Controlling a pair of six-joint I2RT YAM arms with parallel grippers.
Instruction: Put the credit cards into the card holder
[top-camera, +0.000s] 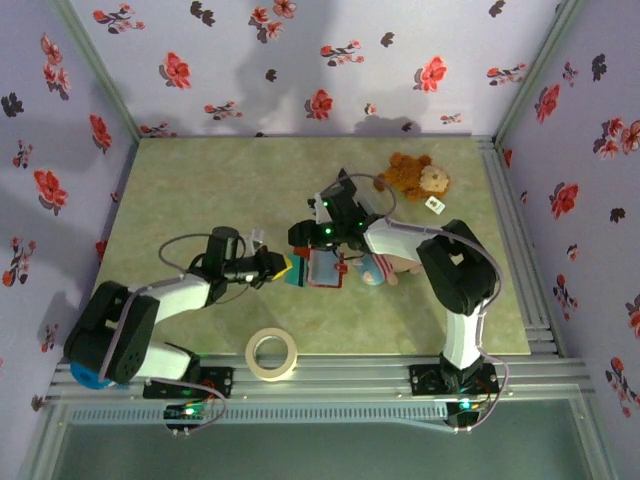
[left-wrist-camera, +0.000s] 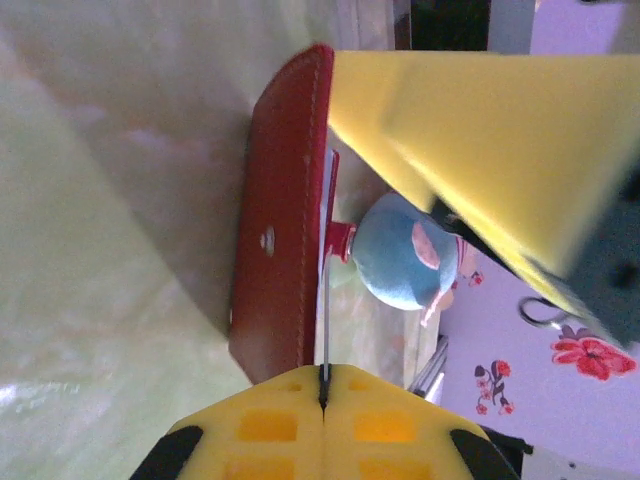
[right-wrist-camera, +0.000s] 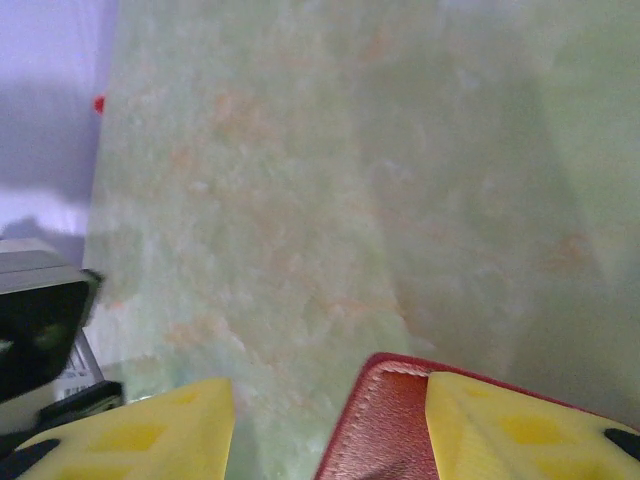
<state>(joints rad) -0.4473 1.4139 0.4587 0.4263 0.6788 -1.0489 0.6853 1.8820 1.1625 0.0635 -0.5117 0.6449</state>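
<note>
- Around the middle of the bench (top-camera: 200, 190): left claw (top-camera: 280, 266), closed on a teal credit card (top-camera: 294, 271).
- Just beside that card, toward the right edge: open red card holder (top-camera: 326, 269), grey-teal inside facing up.
- Over the card holder's far edge: right claw (top-camera: 322, 243), grip unclear.
- Just beyond, toward the right edge: blue-and-pink plush (top-camera: 374, 270).
- Near the far right corner: brown plush bear (top-camera: 416, 177), small white tag (top-camera: 434, 204) beside it.
- At the near edge, between the arm bases: tape roll (top-camera: 272, 354).

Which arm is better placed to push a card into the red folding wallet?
Left. The left gripper is shut on a thin card aimed edge-on at the red wallet; the right gripper rests against it.
</note>
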